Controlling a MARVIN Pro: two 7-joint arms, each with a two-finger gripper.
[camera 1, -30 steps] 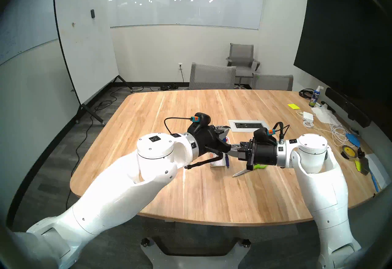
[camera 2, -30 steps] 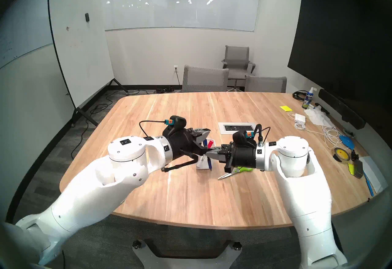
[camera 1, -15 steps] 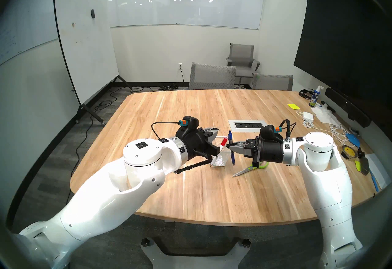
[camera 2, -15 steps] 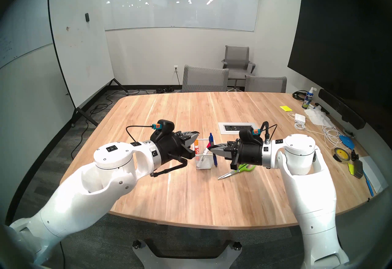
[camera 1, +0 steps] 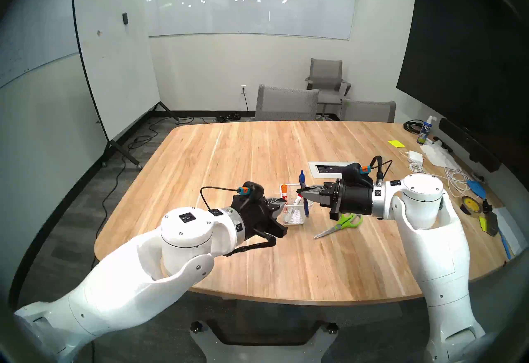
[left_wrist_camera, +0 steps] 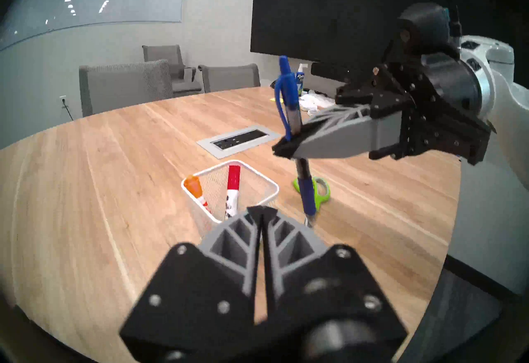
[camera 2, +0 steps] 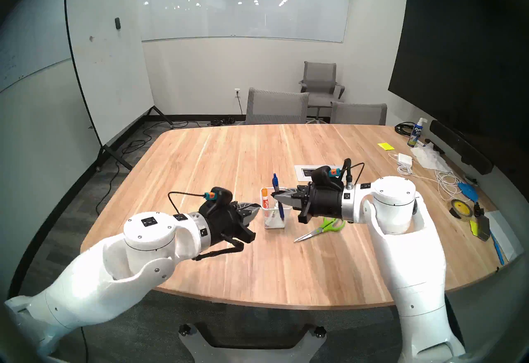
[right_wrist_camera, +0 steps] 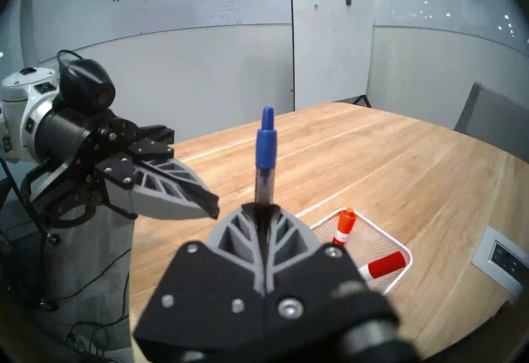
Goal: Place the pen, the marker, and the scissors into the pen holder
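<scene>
The left arm has pulled back and down, away from the pen holder (camera 1: pixel 294 210), so the white wire cup now shows in full. The right gripper (camera 1: pixel 303 193) has carried the pen (camera 1: pixel 304 196) a little closer to the cup.

The right gripper is pinched tight on the blue pen around its middle. The pen stands almost straight up, cap at the top and tip pointing down. In the left wrist view the tip hangs just beside the cup's right edge, not over the opening yet. So the pen needs to go a bit more to the left, then down.

The left gripper (left_wrist_camera: pixel 262 212) is squeezed closed with nothing in it, near the cup's front side.

Two markers, one with an orange cap (left_wrist_camera: pixel 197 190) and one with a red cap (left_wrist_camera: pixel 233 184), already lean inside the cup. The green scissors (camera 1: pixel 342 224) lie flat on the table (camera 1: pixel 257 153) under the right arm, blades pointing toward the robot's left.
</scene>
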